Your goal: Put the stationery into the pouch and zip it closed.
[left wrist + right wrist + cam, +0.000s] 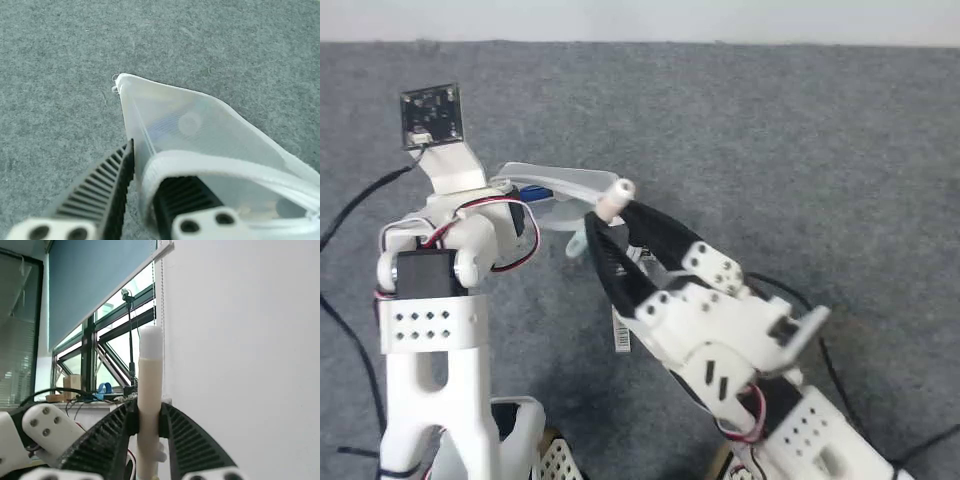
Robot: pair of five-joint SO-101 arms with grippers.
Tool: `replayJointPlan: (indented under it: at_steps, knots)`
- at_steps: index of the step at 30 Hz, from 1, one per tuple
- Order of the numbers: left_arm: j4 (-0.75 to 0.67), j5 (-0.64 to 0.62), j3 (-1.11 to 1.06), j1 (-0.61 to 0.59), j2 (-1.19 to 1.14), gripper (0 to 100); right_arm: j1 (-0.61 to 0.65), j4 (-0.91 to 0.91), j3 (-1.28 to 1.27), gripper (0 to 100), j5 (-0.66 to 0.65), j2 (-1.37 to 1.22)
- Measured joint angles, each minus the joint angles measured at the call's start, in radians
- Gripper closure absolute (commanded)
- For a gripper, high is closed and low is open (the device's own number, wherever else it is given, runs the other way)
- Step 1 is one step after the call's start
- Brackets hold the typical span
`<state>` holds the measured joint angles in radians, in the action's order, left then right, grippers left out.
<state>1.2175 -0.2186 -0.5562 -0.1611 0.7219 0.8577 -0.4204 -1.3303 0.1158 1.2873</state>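
Observation:
My left gripper (144, 172) is shut on the rim of a translucent white pouch (200, 125), with one black finger (100, 195) outside and the other inside its mouth. In the high view the pouch (565, 190) hangs at the left arm's tip, above the grey mat, with something blue showing through it. My right gripper (612, 212) points up toward the pouch's mouth and is shut on a cream stick (618, 192). The wrist view has that stick (150, 385) standing upright between the closed gripper (148, 415).
A white item with a barcode (621, 335) lies on the mat under the right arm. Beside the right gripper sits a pale teal piece (577, 244). Cables (350, 210) run at the left. Open grey mat (800, 130) stretches at the back and right.

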Motion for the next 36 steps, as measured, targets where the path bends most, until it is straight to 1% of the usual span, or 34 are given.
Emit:
replayJointPlan:
  at_steps: [6, 15, 19, 24, 30, 36]
  knots:
    - [0.000, 0.000, 0.000, 0.000, 0.000, 99, 0.000, -0.121, 0.000, 99.2, -0.098, -0.180]
    - [0.000, 0.000, 0.000, 0.000, 0.000, 99, 0.003, -0.272, 0.000, 99.2, -0.230, -0.365]
    - [0.000, 0.000, 0.000, 0.000, 0.000, 99, 0.003, -0.322, 0.000, 99.2, -0.245, -0.371]
    - [0.000, 0.000, 0.000, 0.000, 0.000, 99, 0.003, -0.325, 0.005, 99.2, -0.245, -0.331]
    - [0.000, 0.014, 0.000, 0.000, 0.000, 99, 0.002, -0.334, 0.084, 99.2, -0.245, -0.331]
    - [0.003, 0.018, 0.000, 0.000, 0.000, 99, 0.002, -0.336, 0.115, 99.2, -0.245, -0.427]
